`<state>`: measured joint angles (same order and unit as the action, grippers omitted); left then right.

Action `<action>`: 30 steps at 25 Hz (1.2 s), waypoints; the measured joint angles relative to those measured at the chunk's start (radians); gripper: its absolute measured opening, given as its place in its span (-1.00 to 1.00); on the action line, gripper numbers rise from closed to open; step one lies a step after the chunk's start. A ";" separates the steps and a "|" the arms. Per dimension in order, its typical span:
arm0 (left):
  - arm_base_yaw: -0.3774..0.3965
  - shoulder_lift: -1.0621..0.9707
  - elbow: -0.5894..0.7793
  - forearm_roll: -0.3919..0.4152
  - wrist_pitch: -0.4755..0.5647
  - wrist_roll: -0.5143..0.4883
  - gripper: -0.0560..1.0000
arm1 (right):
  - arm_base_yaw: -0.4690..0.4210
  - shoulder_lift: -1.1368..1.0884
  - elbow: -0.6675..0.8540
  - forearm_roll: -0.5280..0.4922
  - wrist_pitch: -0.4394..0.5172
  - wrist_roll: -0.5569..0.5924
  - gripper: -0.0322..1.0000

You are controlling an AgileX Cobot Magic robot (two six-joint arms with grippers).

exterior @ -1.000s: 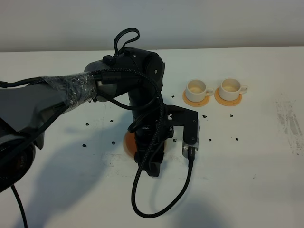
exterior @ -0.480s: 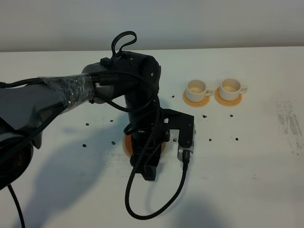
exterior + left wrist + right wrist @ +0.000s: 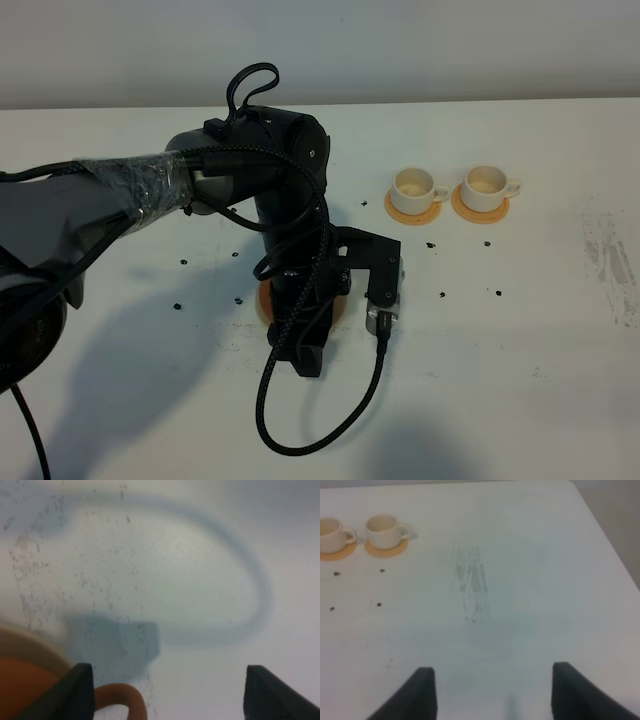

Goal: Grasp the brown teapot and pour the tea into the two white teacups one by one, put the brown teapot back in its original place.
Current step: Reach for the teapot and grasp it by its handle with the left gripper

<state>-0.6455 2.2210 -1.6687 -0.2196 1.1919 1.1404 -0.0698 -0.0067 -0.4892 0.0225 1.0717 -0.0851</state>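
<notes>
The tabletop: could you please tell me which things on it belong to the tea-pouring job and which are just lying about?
Job in hand:
- brown teapot
- two white teacups
- tan coaster under the teapot

Just lying about:
- orange coasters under the cups
- dark specks
- scuff marks

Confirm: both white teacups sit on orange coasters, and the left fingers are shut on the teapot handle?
Not shut. The left wrist view shows the left fingers wide apart, the teapot handle ungripped beside one. Both teacups do sit on orange coasters.
</notes>
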 joint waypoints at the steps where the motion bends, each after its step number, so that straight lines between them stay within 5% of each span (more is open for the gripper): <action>1: 0.000 -0.002 0.000 0.001 0.000 0.001 0.25 | 0.000 0.000 0.000 0.000 0.000 0.000 0.08; 30: 0.022 -0.016 0.005 -0.011 0.001 0.003 0.25 | 0.000 0.000 0.000 0.000 0.000 0.000 0.08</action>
<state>-0.6239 2.2050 -1.6638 -0.2311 1.1927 1.1436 -0.0698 -0.0067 -0.4892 0.0225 1.0717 -0.0851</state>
